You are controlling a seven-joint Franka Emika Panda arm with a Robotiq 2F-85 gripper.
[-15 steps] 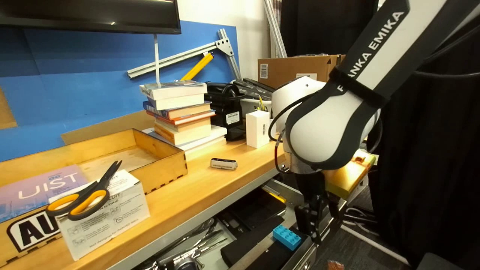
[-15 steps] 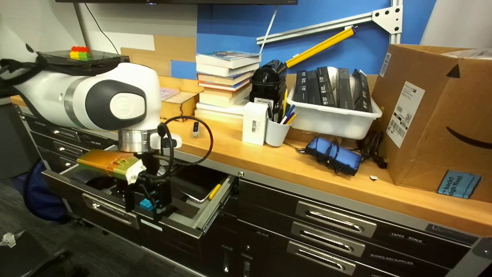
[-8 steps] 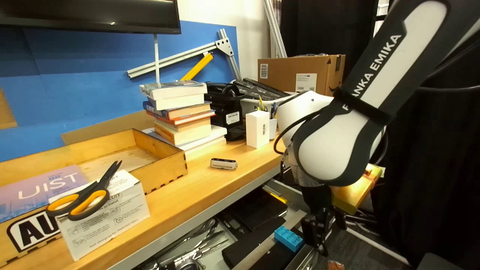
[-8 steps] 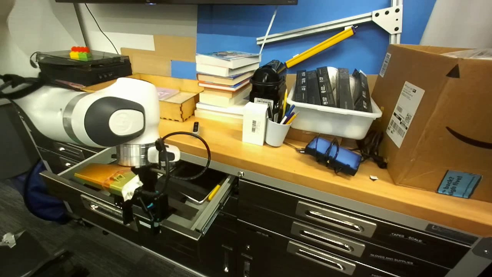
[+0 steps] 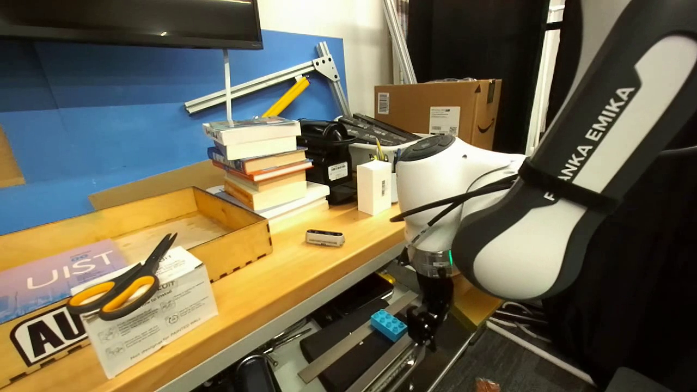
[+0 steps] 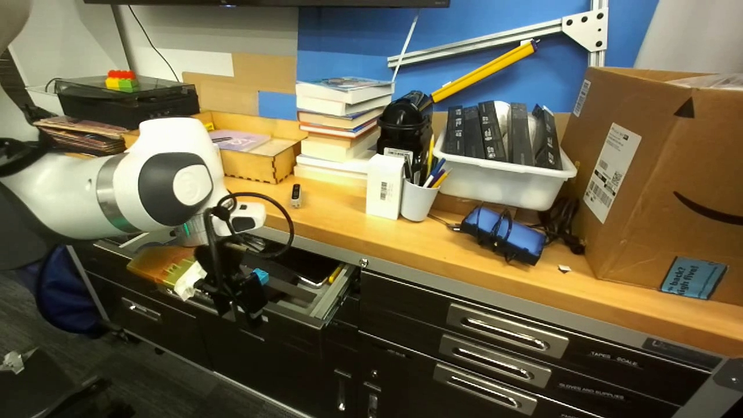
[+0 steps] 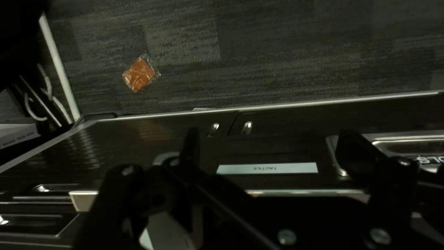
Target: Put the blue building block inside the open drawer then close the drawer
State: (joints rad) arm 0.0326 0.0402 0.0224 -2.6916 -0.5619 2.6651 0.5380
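The small light-blue block (image 5: 389,325) lies inside the black drawer (image 5: 447,359), near its front edge. The block also shows in an exterior view (image 6: 260,276), partly behind the gripper. The drawer front (image 6: 293,338) is partly pulled out below the wooden bench. My gripper (image 5: 425,329) points down at the outer side of the drawer front; contact cannot be told. In the wrist view the gripper (image 7: 272,149) has its two fingers wide apart with nothing between them. Behind them are the drawer front (image 7: 270,182) with its label and part of its handle. The block is out of the wrist view.
The bench top (image 6: 336,220) overhangs the drawer. On it stand books (image 6: 342,133), a white box (image 6: 384,186), a pen cup (image 6: 417,200) and a wooden tray (image 5: 239,239) with scissors (image 5: 122,288) near it. Metal tools and a yellow-handled item (image 6: 335,274) lie in the drawer.
The gripper moved only a little, staying near the drawer front. The drawer has slid partway inward, carrying the blue block with it. The arm has tilted.
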